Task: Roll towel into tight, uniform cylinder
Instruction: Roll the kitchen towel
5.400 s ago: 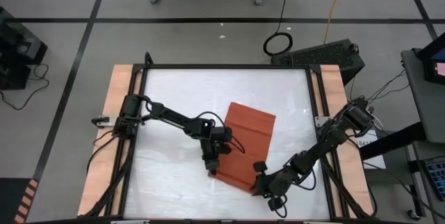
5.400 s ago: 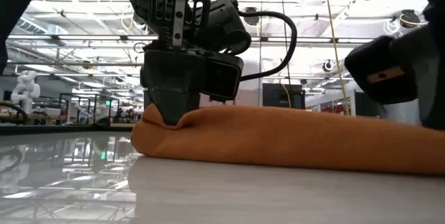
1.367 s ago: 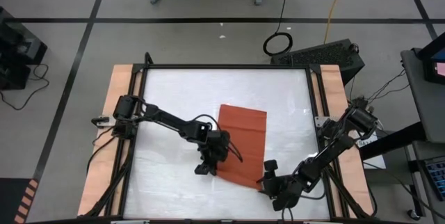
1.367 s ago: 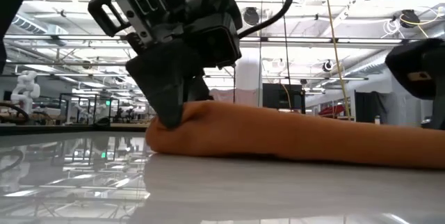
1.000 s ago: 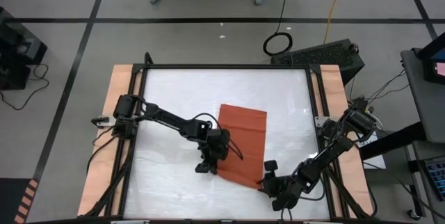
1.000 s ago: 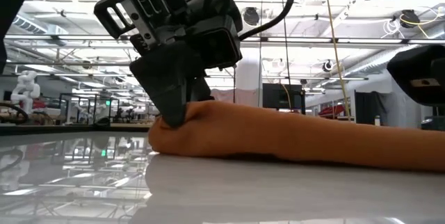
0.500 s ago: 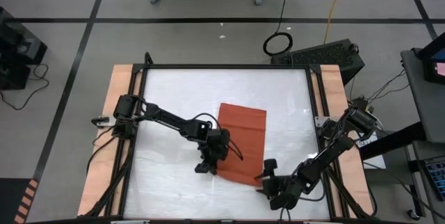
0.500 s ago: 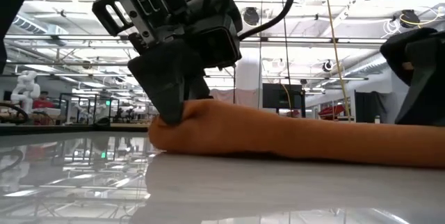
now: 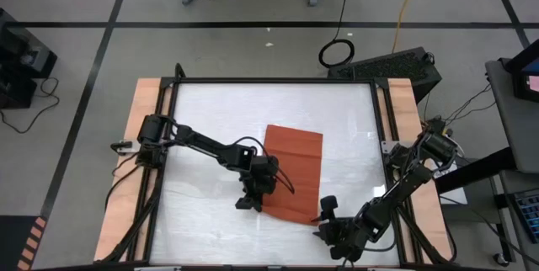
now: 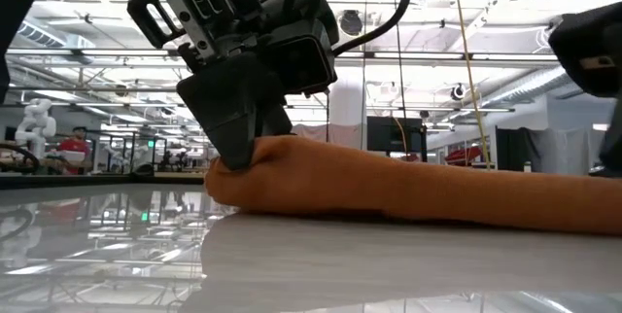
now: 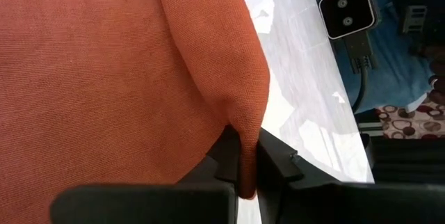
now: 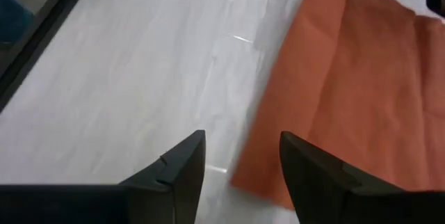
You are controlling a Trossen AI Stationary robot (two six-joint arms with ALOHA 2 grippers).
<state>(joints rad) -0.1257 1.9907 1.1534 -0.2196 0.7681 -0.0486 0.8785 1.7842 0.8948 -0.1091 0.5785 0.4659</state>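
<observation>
The rust-orange towel [image 9: 296, 166] lies on the white table, its long side running from far to near. Its near edge is doubled over into a thick fold [image 10: 408, 191]. My left gripper [image 9: 253, 199] is shut on the towel's near left corner. My right gripper [image 9: 327, 223] is open and empty, raised above the table at the towel's near right corner [image 12: 259, 179]. That corner shows below the gap between the fingers of my right gripper [image 12: 240, 175]. My left gripper pinches a fold of cloth at the towel's near left corner [image 11: 245, 156] between its two fingers [image 11: 274, 161]. The fingers come from above, slanting down from the table's left. The cloth bunches into a hump at the fingers [image 10: 255, 172], and the rest lies on the table.
The table's dark frame and wooden side rails [image 9: 147, 136] bound the white surface. Bare tabletop [image 9: 210, 111] lies to the left of and beyond the towel. A camera unit [image 11: 348, 8] stands at the table's edge in the left wrist view.
My right gripper has stayed at about the same height and moved slightly to the right. The towel's right end lies slightly higher than it did.
</observation>
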